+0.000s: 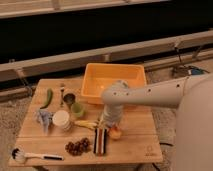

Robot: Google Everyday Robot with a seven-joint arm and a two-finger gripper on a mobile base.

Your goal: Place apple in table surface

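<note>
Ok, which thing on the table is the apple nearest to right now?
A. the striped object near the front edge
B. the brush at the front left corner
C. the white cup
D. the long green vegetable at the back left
A: the apple shows just right of the striped object, directly below the gripper, over the table surface, well away from the brush.

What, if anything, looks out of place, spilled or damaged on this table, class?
Nothing looks spilled or broken. The only untidy item is the blue cloth, lying crumpled on the table surface beside the white cup. The tool hangs low, close beside the apple.
</note>
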